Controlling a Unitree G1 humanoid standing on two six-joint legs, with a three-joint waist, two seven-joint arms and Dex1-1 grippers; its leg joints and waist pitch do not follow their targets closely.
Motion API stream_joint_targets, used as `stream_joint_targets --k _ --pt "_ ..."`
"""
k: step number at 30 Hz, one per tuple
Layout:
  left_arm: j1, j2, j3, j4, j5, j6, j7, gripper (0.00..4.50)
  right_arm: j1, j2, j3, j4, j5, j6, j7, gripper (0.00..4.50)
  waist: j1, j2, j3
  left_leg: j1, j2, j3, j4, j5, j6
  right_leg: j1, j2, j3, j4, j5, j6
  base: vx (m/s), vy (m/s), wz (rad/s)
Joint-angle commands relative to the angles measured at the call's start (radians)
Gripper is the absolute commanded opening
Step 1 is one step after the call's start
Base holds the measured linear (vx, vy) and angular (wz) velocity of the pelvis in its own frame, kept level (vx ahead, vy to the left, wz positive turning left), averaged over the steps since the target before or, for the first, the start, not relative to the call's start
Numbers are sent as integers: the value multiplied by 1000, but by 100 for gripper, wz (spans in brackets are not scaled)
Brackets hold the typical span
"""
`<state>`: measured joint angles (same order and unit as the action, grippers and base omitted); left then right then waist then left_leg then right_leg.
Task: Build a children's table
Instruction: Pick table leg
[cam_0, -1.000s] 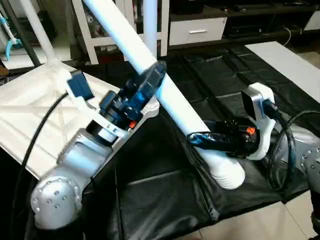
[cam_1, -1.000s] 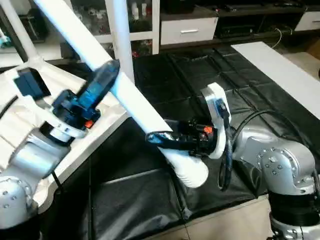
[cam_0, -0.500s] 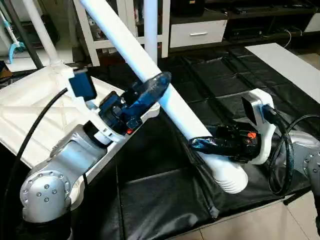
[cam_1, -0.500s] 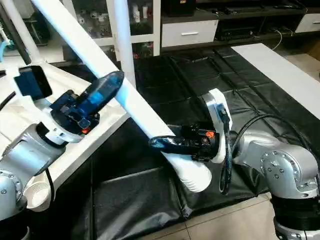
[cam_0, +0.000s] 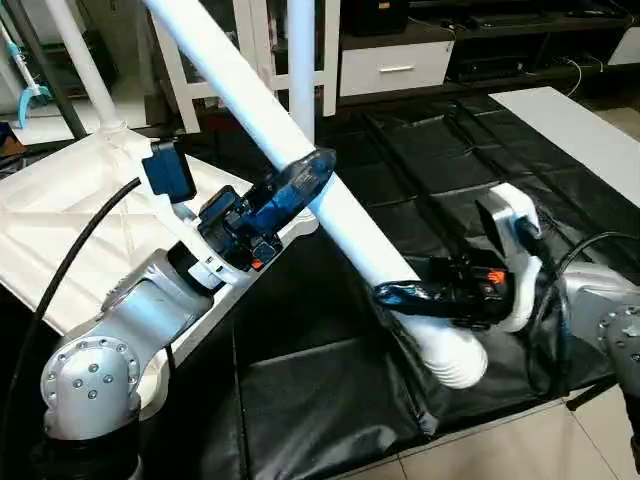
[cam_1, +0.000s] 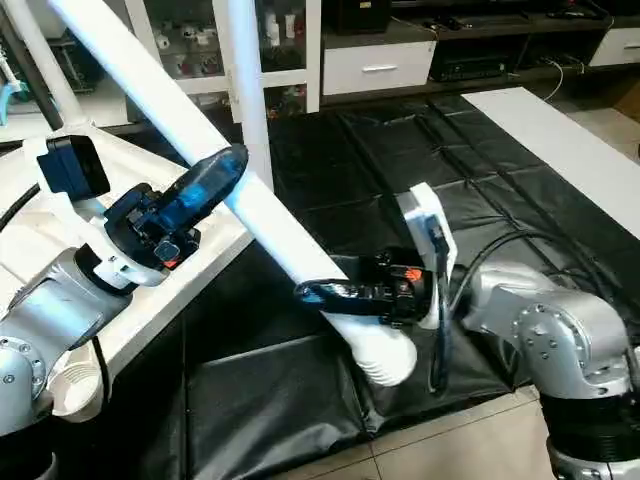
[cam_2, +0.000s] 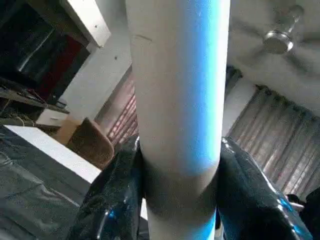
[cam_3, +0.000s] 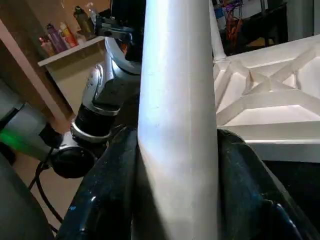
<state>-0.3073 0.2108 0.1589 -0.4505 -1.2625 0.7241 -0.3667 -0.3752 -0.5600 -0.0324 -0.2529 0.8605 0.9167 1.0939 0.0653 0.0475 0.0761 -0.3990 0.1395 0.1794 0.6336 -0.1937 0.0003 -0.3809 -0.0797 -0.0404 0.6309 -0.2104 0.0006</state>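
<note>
A long white tube leg (cam_0: 300, 160) slants from the upper left down to its threaded end (cam_0: 455, 362) above the black mat. My left gripper (cam_0: 295, 185) is shut on the leg's middle, its fingers (cam_2: 110, 200) on both sides of the tube. My right gripper (cam_0: 400, 295) is shut on the leg near the threaded end, its fingers (cam_3: 110, 185) pressing both sides. The white tabletop (cam_0: 60, 220) lies upside down at the left, X ribs up. Two legs stand in its far corner sockets, one (cam_0: 75, 60) at the left and one (cam_0: 300, 55) at the right.
A black mat (cam_0: 420, 170) covers the floor under the work. A white board (cam_0: 580, 130) lies at the far right. White shelving and a drawer unit (cam_0: 395, 65) stand behind. A near corner socket (cam_1: 75, 385) of the tabletop shows under my left arm.
My right gripper has kept the leg's threaded end about where it was. The leg sits at about the same slant, and my left gripper holds in about the same place.
</note>
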Motion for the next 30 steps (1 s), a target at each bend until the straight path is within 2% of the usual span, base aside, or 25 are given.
stream_joint_targets --k 1,4,5,7,10,11,14,15,16,19,20,21,24,26,28,29,30 --pt "-21 7 0 -1 4 -9 -2 177 -6 -6 11 16 -25 -4 -24 178 5 -6 -76 31 77 -34 -84 -146 -28 33 -65 39 -70 -161 -205 0 0 0" --pt "-25 7 0 3 10 -15 5 172 -4 -9 17 15 -41 -17 -24 178 5 -6 -75 31 77 -34 -84 -154 -27 34 -64 39 -70 -167 -207 0 0 0" --pt "-25 7 0 3 10 -15 6 172 -4 -9 17 15 -42 -18 -24 213 5 -6 -76 32 76 -34 -83 -154 -27 34 -65 39 -70 -167 -208 0 0 0" --pt "-28 10 -1 5 18 -16 11 172 -4 -9 19 17 -47 -23 -23 248 5 -6 -75 32 77 -34 -85 -155 -28 34 -64 39 -70 -166 -208 0 0 0" --pt "-38 12 0 15 35 -19 33 171 -9 -8 22 29 -50 -33 -21 257 3 -6 -74 32 76 -34 -84 -157 -31 33 -65 39 -71 -170 -209 0 0 0" --pt "-46 18 -5 23 61 -17 56 168 -13 -8 24 35 -58 -43 -23 286 3 -9 -75 33 76 -33 -83 -158 -31 33 -64 39 -72 -171 -209 0 0 0" --pt "-81 36 -15 49 130 4 152 167 -33 -12 25 52 -89 -77 -35 296 3 -9 -74 36 76 -33 -83 -168 -36 29 -63 40 -71 -181 -200 0 0 0" --pt "-95 44 -20 58 153 16 185 167 -43 -13 24 61 -101 -86 -43 304 2 -10 -73 33 77 -35 -84 -166 -36 33 -65 40 -71 -184 -201 0 0 0" --pt "-123 55 -26 76 192 40 254 167 -62 -18 24 74 -114 -90 -53 330 0 -11 -74 34 75 -35 -82 -162 -38 32 -63 39 -69 -180 -198 0 0 0" --pt "-142 62 -30 87 209 56 285 167 -76 -31 32 74 -125 -91 -47 339 -1 -12 -71 32 73 -36 -81 -180 -29 34 -65 41 -76 -221 -181 0 0 0" --pt "-156 73 -39 91 239 70 310 167 -85 -44 47 73 -146 -101 -40 339 -1 -17 -72 32 75 -35 -82 -177 -28 35 -66 41 -78 -224 -179 0 0 0" --pt "-156 73 -39 91 239 70 310 167 -85 -44 47 73 -146 -101 -40 339 1 -13 -75 33 76 -36 -81 -159 -30 34 -65 40 -74 -203 -181 0 0 0" --pt "-195 123 -101 79 331 119 334 167 -137 -76 150 96 -298 -179 -55 339 -2 -16 -75 31 75 -36 -79 -148 -24 30 -63 39 -71 -183 -189 0 0 0" --pt "-204 127 -116 73 345 128 336 167 -154 -71 181 115 -351 -210 -83 339 -3 -19 -73 29 76 -35 -79 -161 -32 30 -68 41 -73 -205 -198 0 0 0" --pt "-208 129 -122 73 349 130 342 167 -159 -66 188 124 -366 -219 -93 339 -1 -16 -75 30 76 -35 -78 -158 -27 29 -67 41 -71 -182 -211 0 0 0" --pt "-215 129 -128 68 348 134 345 167 -165 -55 197 139 -382 -233 -104 339 -2 -20 -75 30 76 -33 -77 -156 -25 28 -66 41 -71 -173 -215 0 0 0" --pt "-223 128 -134 62 340 139 349 167 -170 -46 204 155 -392 -247 -106 339 -2 -18 -75 30 75 -34 -77 -153 -23 29 -66 41 -69 -165 -219 0 0 0"
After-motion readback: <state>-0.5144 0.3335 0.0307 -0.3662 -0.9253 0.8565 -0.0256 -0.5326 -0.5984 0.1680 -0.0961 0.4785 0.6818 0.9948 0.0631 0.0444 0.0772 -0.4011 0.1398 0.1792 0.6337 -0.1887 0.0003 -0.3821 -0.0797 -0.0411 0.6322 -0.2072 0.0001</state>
